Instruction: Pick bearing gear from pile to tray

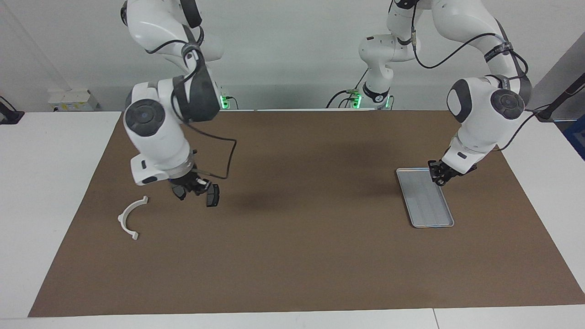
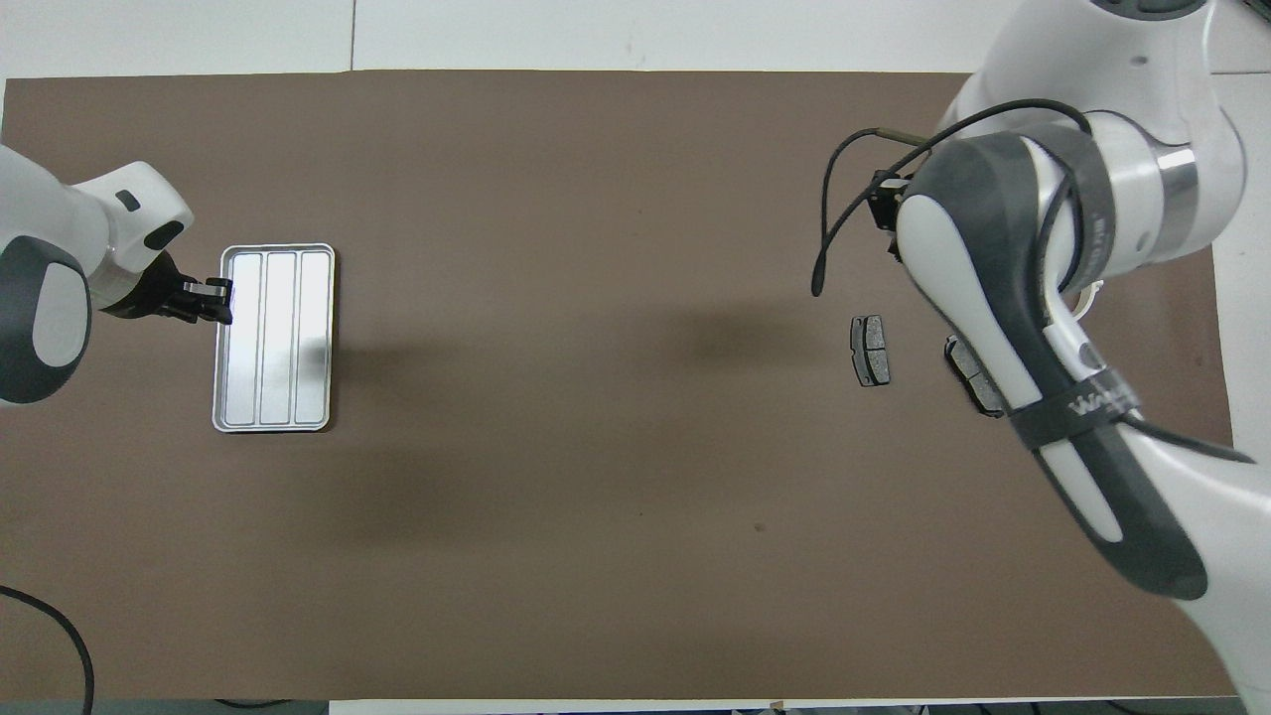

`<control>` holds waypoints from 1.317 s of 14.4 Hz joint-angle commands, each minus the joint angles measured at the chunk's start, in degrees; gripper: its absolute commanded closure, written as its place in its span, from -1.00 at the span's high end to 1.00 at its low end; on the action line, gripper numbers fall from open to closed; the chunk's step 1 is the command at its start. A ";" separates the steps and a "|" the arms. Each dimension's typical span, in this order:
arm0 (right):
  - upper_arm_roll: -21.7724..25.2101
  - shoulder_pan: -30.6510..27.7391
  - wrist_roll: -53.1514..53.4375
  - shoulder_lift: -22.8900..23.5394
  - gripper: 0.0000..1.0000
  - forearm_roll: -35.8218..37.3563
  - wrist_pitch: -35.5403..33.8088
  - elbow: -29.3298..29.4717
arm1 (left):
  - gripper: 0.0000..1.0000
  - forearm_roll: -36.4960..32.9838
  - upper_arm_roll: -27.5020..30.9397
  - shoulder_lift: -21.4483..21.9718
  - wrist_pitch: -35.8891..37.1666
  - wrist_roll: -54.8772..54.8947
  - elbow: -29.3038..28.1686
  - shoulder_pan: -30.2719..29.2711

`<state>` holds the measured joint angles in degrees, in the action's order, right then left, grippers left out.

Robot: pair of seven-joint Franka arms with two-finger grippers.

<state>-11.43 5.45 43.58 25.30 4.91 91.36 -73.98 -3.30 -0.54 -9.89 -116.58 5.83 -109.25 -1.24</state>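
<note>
The silver ridged tray (image 1: 425,201) lies toward the left arm's end of the table; it also shows in the overhead view (image 2: 273,338). My left gripper (image 1: 438,177) is raised at the tray's rim, at the corner nearest the robots, as the overhead view (image 2: 209,300) shows too. The pile lies toward the right arm's end: a white semicircular bracket (image 1: 130,217) and two dark grey plates, one in the open (image 2: 871,351) and one half hidden under my right arm (image 2: 971,375). My right gripper (image 1: 192,185) hangs high above the table. No small rings show.
A brown mat (image 1: 292,256) covers the table, with white table edge around it. The right arm's forearm (image 2: 1043,328) hides most of the bracket and part of the pile in the overhead view. A black cable loops from its wrist (image 1: 228,160).
</note>
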 commanded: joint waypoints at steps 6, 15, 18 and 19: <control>-0.09 16.87 37.96 1.15 -1.00 -3.94 15.57 -6.32 | -1.00 -0.31 -0.95 6.63 -18.14 0.24 -22.39 -0.60; 0.18 22.33 49.75 10.72 -1.00 0.98 36.50 -12.06 | 0.98 -0.39 -0.95 6.11 -18.87 0.50 -23.13 -0.43; 0.18 22.15 49.84 11.26 -1.00 1.59 38.54 -12.67 | 1.00 -0.31 -1.13 4.62 -7.48 0.33 -12.60 0.10; 0.18 22.15 49.93 11.26 -1.00 1.77 40.02 -13.89 | 1.00 0.04 -1.21 4.53 -4.48 0.15 -9.08 0.10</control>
<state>-11.01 27.98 92.04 37.24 5.21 129.04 -86.06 -3.29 -1.81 -5.08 -128.62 6.36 -125.94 -1.82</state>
